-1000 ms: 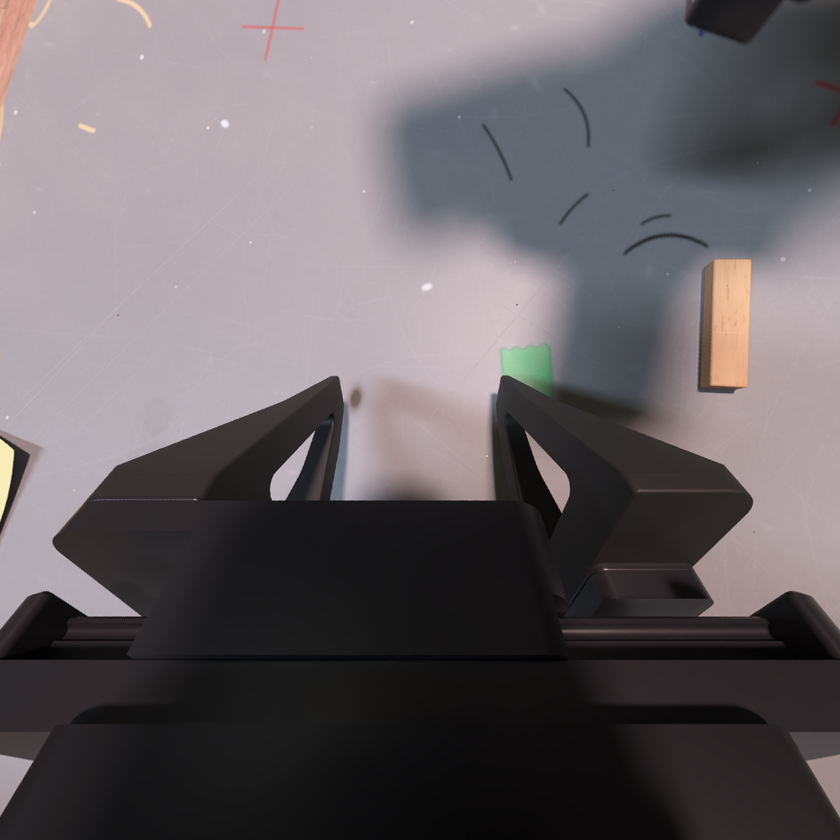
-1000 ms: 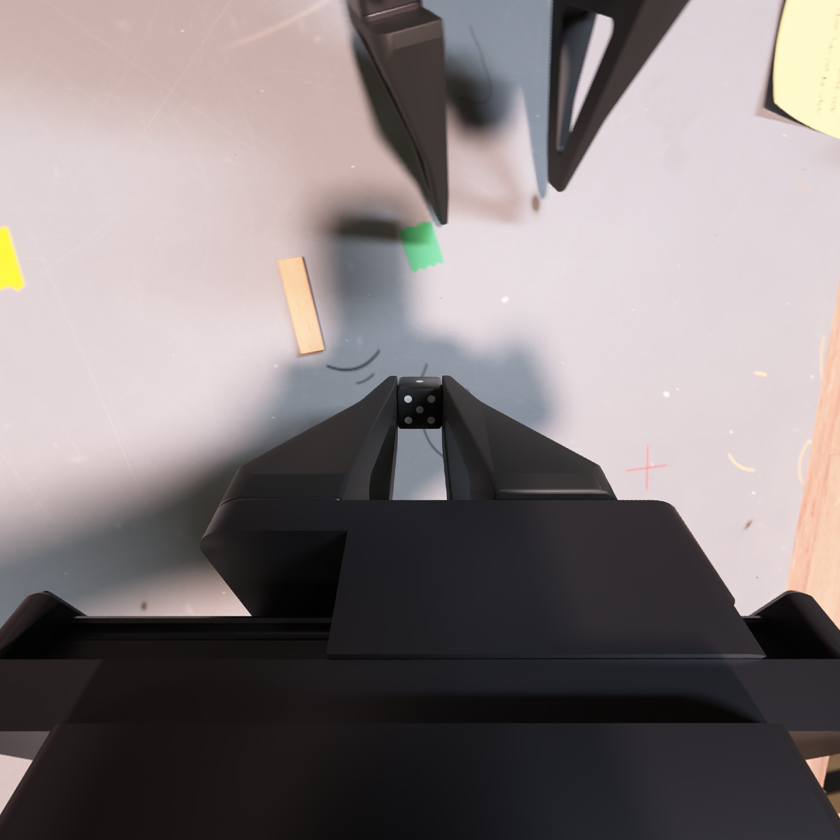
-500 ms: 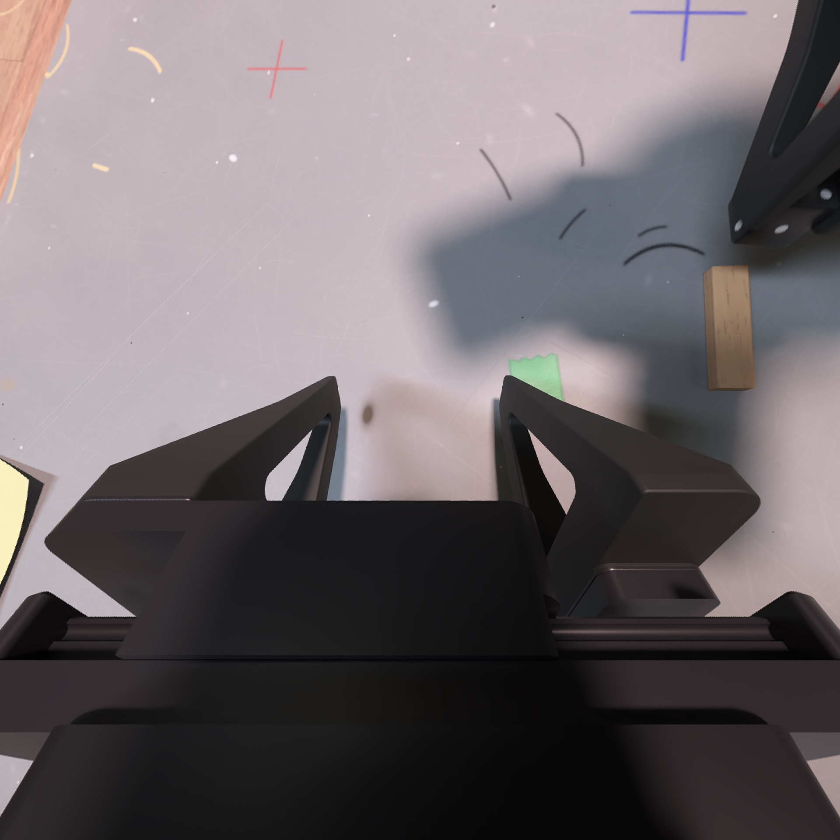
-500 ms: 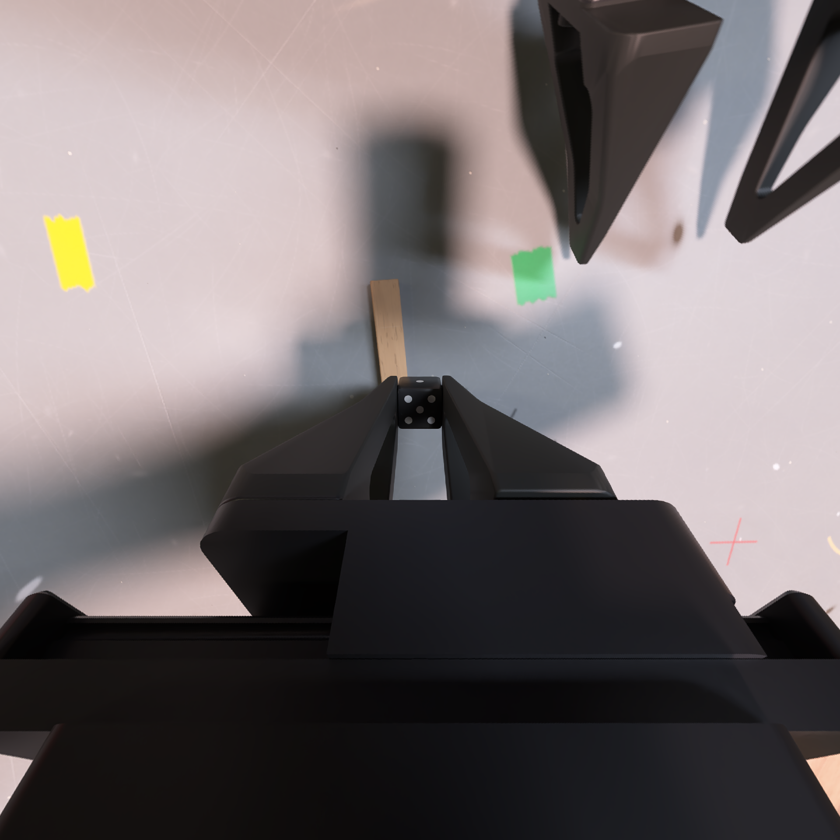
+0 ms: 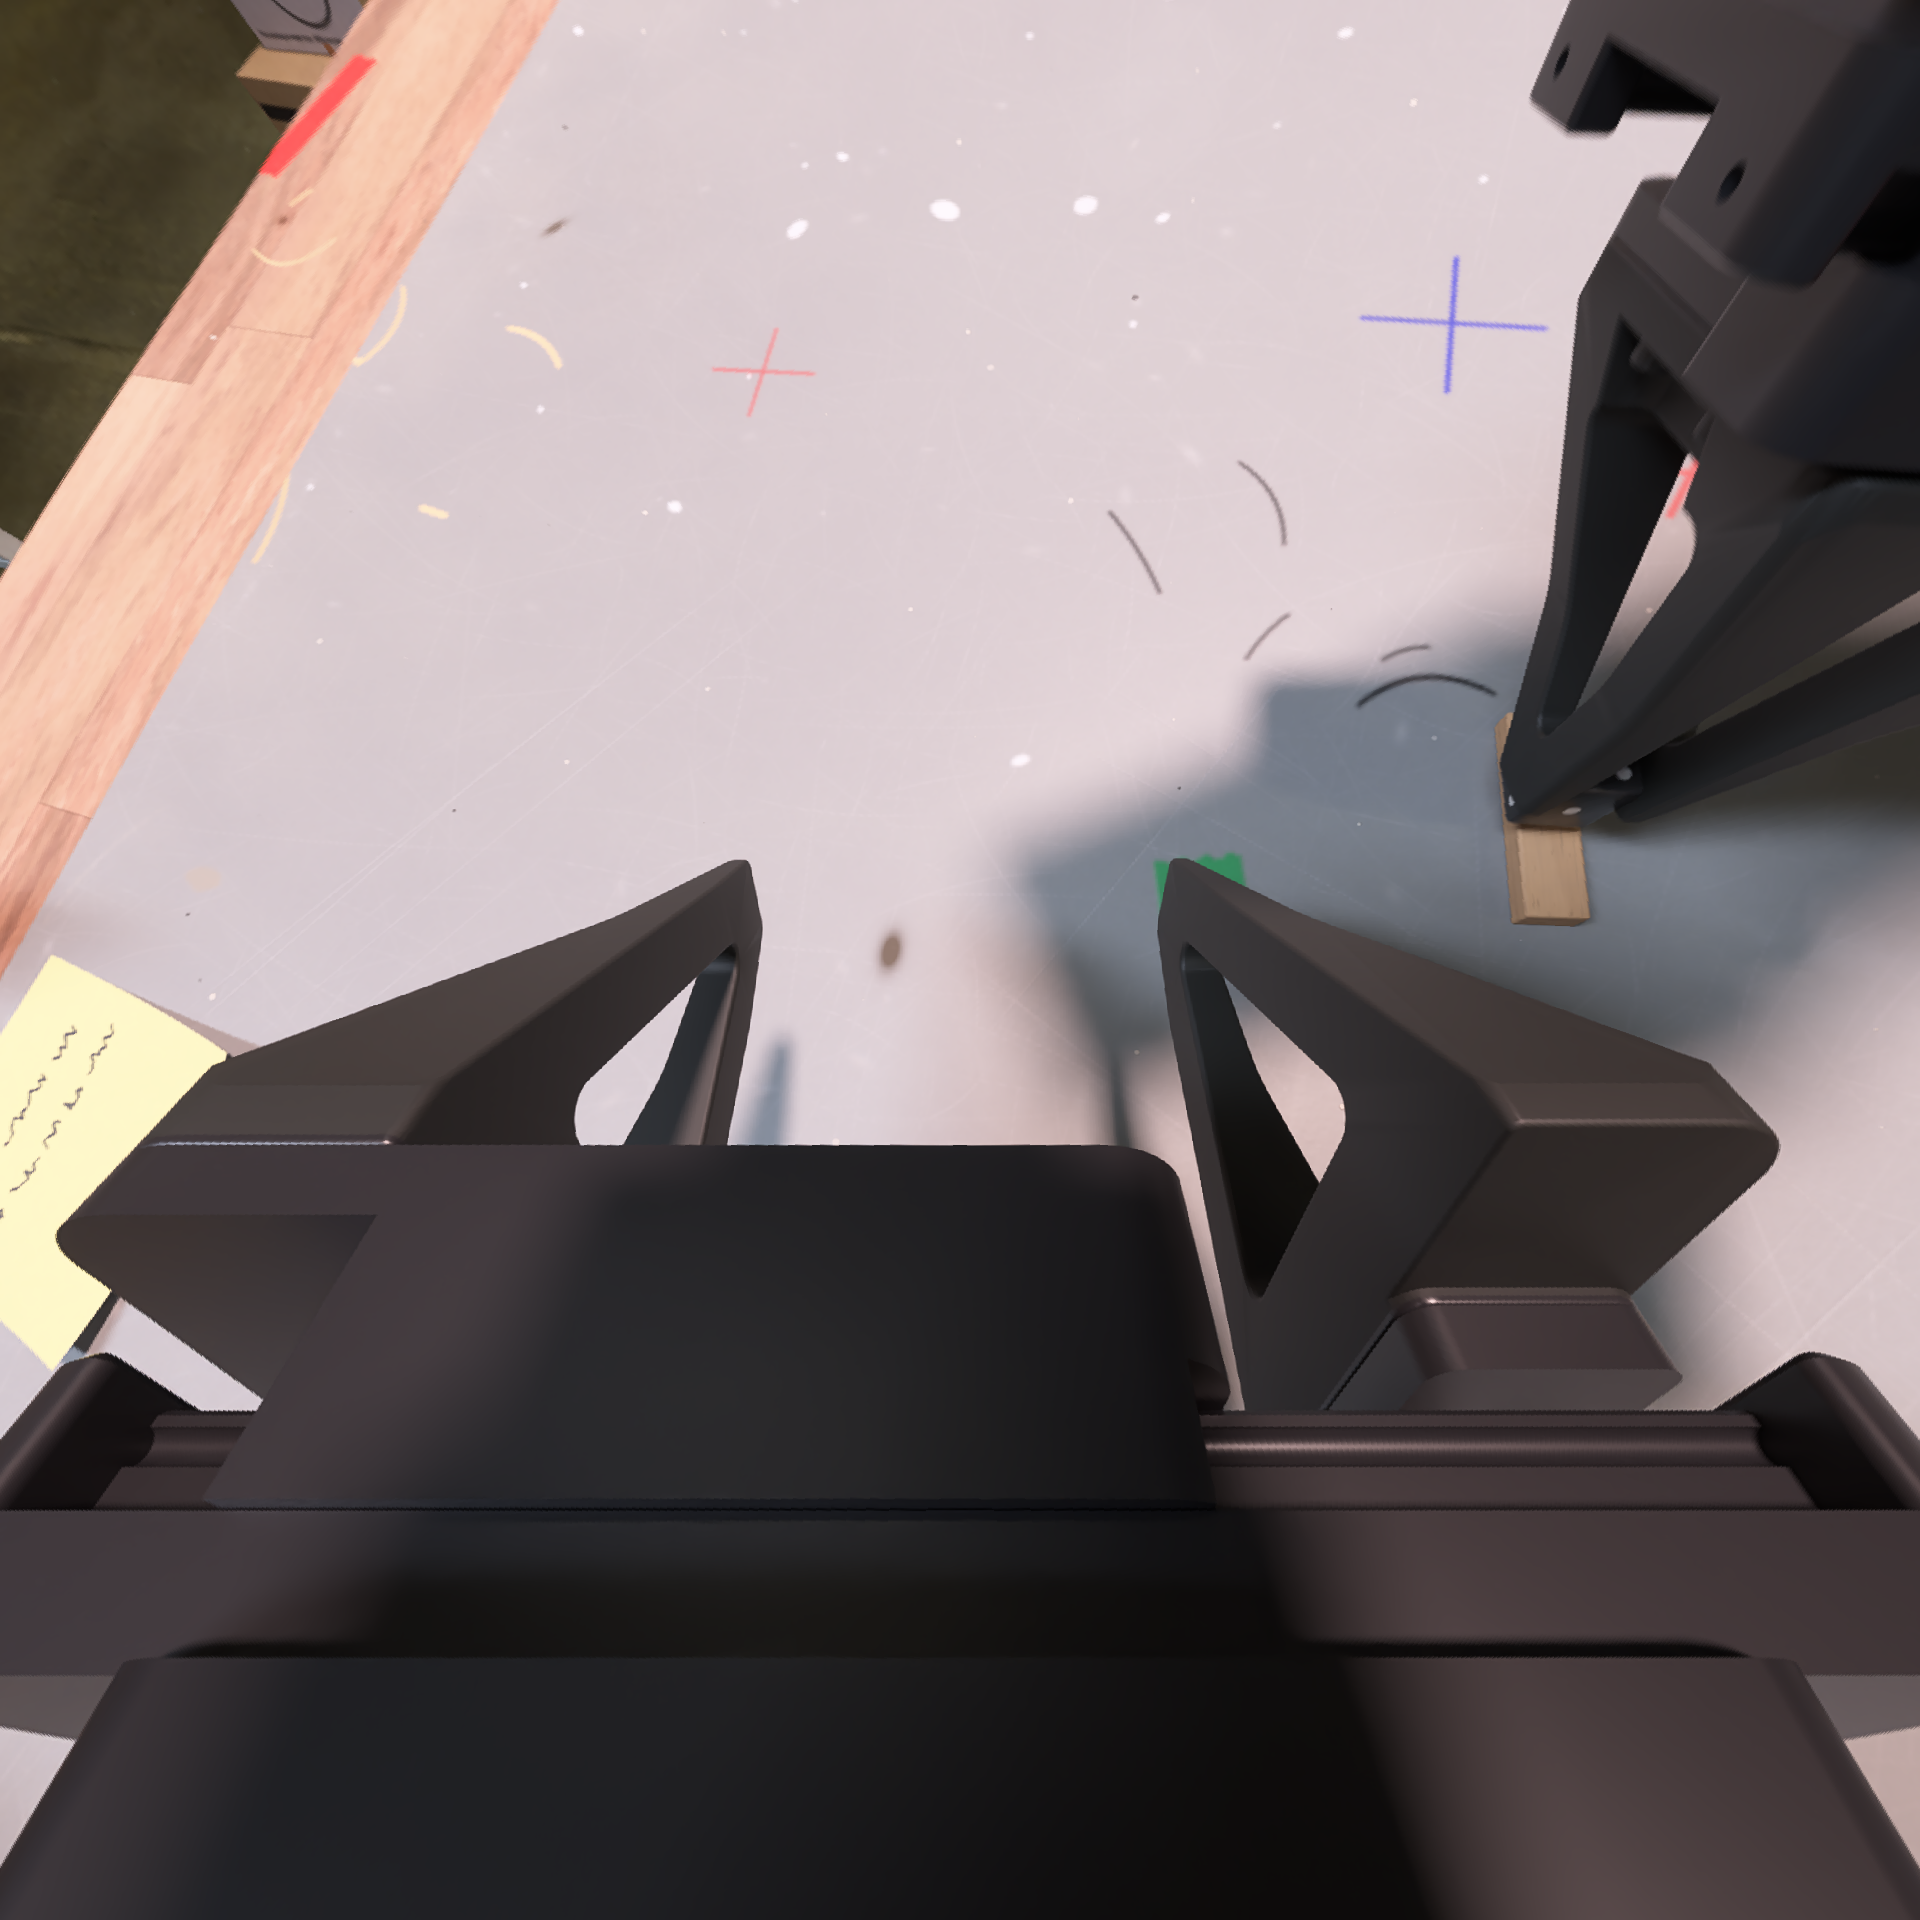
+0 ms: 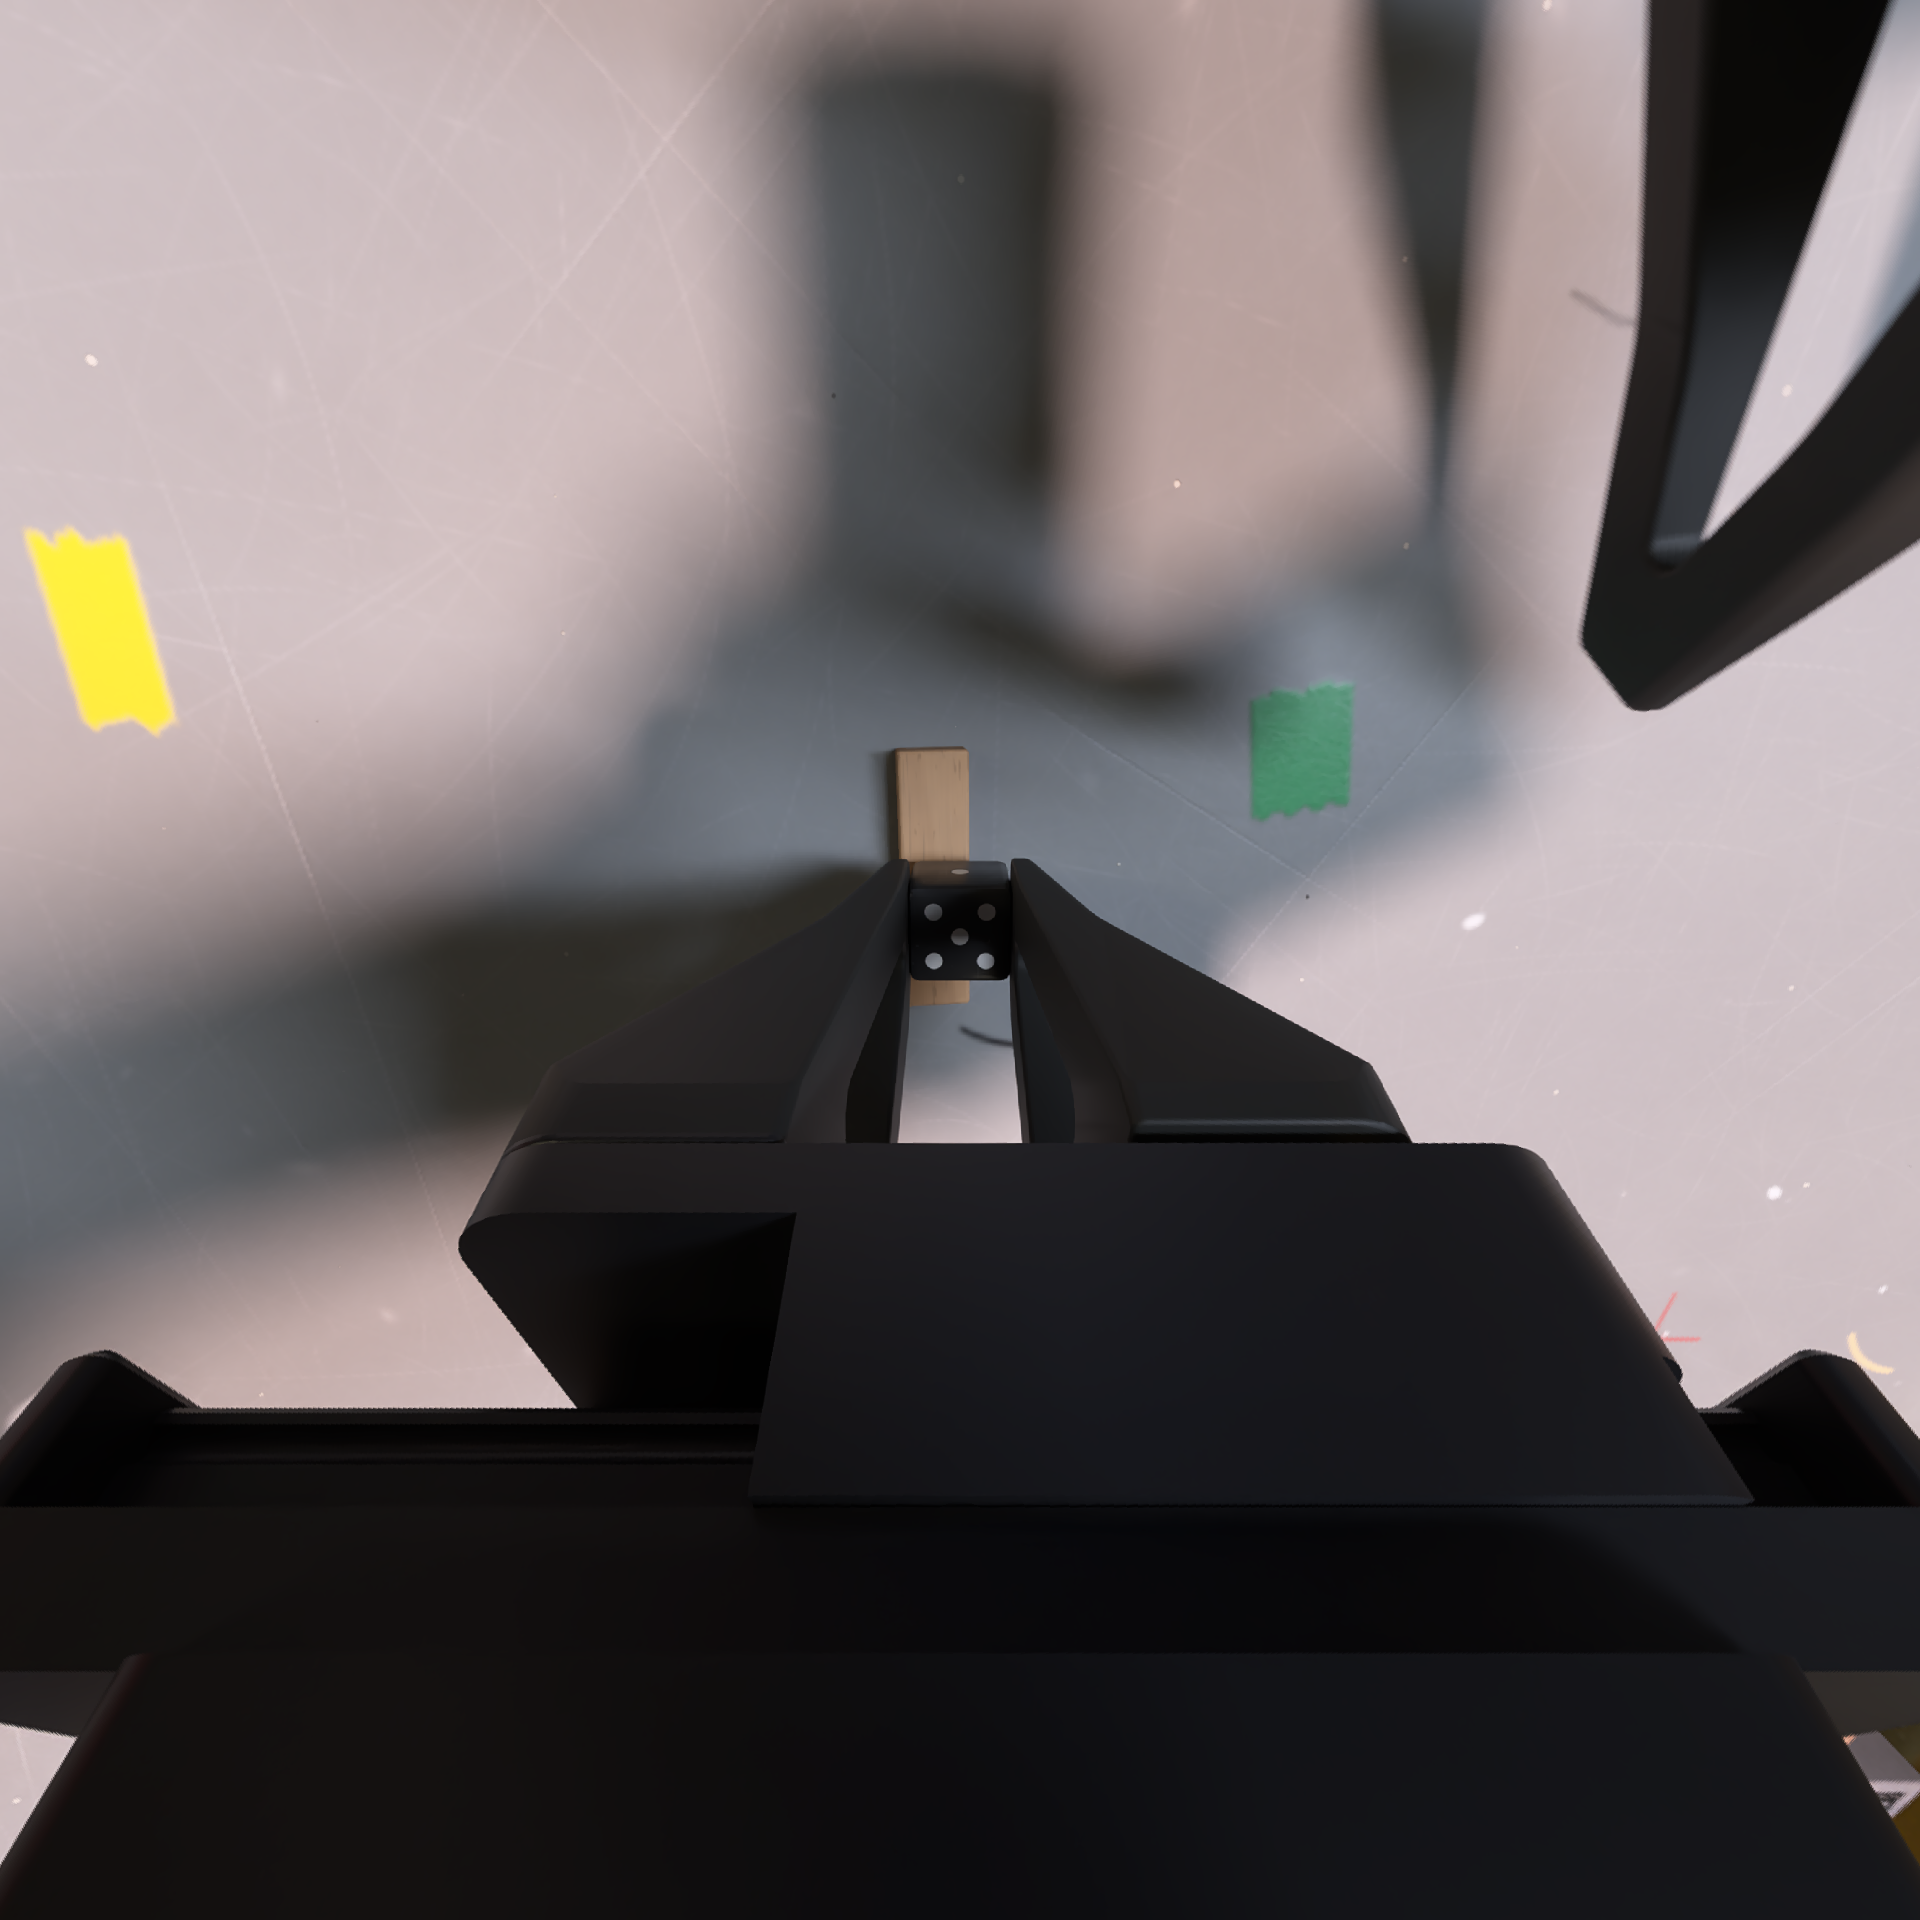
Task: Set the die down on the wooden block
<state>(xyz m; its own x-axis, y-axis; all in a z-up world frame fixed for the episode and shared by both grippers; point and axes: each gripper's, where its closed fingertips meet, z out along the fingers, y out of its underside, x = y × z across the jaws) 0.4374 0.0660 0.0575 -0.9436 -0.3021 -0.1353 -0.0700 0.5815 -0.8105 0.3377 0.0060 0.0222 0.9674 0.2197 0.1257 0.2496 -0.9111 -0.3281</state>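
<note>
My right gripper is shut on a black die with white pips. It holds the die right over the near half of a small light wooden block that lies flat on the grey table. In the left wrist view the right gripper comes down at the far right, its tips over the block; the die is mostly hidden there. My left gripper is open and empty above bare table, left of the block.
A green tape patch lies right of the block, and a yellow tape strip far left. A yellow note lies at the left edge. A wooden table border runs along the left. One left finger hangs at the upper right.
My right gripper has carried the die to the left and down until it stands over the block. The left gripper has stayed open and drawn back, so more of the table shows.
</note>
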